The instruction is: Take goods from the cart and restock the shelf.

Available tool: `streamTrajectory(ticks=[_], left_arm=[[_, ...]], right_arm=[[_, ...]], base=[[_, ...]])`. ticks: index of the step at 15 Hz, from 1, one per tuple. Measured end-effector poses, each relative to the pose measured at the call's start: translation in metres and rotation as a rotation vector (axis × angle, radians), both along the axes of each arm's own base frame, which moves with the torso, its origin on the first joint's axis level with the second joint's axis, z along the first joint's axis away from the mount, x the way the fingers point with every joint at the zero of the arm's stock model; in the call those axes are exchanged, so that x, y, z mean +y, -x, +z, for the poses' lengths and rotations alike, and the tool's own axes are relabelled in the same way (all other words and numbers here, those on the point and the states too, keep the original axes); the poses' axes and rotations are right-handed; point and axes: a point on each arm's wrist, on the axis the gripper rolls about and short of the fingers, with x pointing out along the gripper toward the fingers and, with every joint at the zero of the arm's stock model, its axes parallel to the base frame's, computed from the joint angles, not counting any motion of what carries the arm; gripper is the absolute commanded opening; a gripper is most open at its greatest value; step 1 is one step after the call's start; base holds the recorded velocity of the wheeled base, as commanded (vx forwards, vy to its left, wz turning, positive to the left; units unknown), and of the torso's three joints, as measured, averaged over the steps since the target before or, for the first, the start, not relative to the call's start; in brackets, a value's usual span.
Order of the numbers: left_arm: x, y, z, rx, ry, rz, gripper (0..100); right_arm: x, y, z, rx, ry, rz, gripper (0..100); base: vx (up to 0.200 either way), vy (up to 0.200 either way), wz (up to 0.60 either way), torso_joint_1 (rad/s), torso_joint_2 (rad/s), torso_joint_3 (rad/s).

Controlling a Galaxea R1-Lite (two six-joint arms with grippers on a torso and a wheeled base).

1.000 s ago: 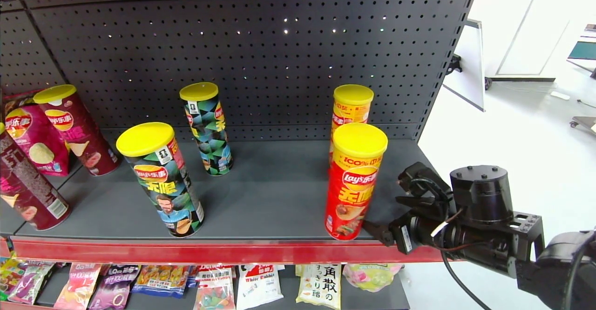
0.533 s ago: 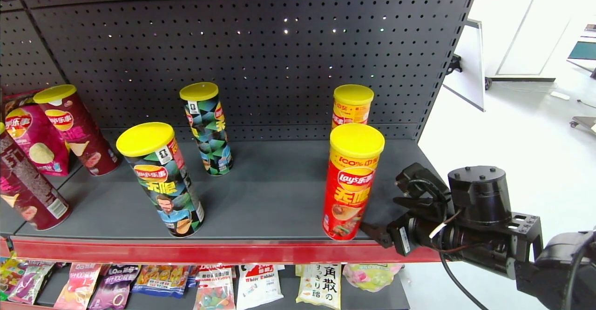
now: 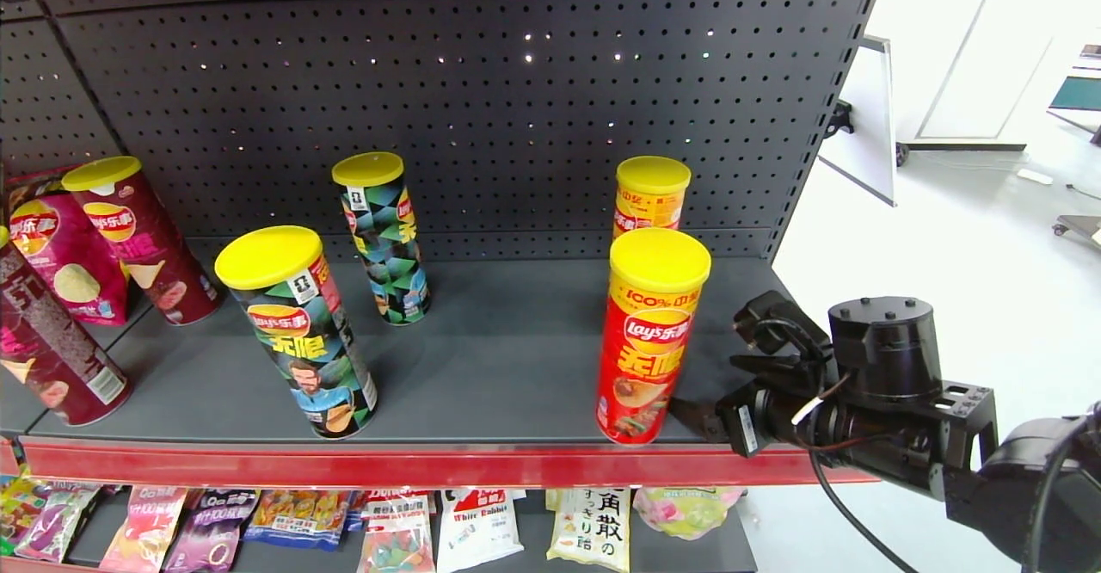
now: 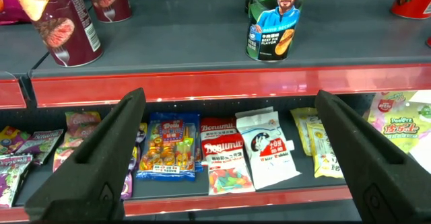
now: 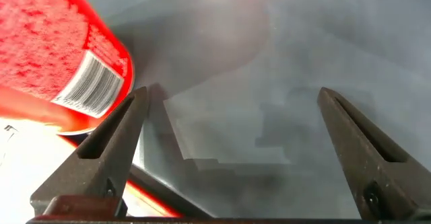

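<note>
At shelf lip (image 3: 344, 463): red can (image 3: 649, 349); right pincer (image 5: 232, 96) spread, seemingly apart.

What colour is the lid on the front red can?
The lid is yellow, clearest in the head view.

Left of the red can (image 3: 654, 341) the shelf (image 3: 499, 358) is bare deck all the way to the dark front can (image 3: 301, 332), so it's an easy pass. Just behind the red can, a second can (image 3: 649, 190) blocks the way. The right gripper (image 5: 232, 96) crowds its right side, fingers spread.
</note>
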Motion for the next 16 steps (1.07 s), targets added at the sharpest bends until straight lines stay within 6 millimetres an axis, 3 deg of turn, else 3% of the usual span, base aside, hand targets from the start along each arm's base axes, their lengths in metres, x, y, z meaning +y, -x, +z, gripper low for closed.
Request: streamTrajectory(ticks=[7, 16], left_arm=[[0.0, 0.0, 0.0, 0.0, 0.0, 0.0, 100], [0.0, 0.0, 0.0, 0.0, 0.0, 0.0, 100]], right_arm=[[-0.003, 0.001, -0.002, 0.006, 0.011, -0.003, 100], [0.008, 0.005, -0.001, 0.001, 0.007, 0.038, 100]], base=[[0.0, 0.0, 0.0, 0.0, 0.0, 0.0], [0.0, 0.0, 0.0, 0.0, 0.0, 0.0]])
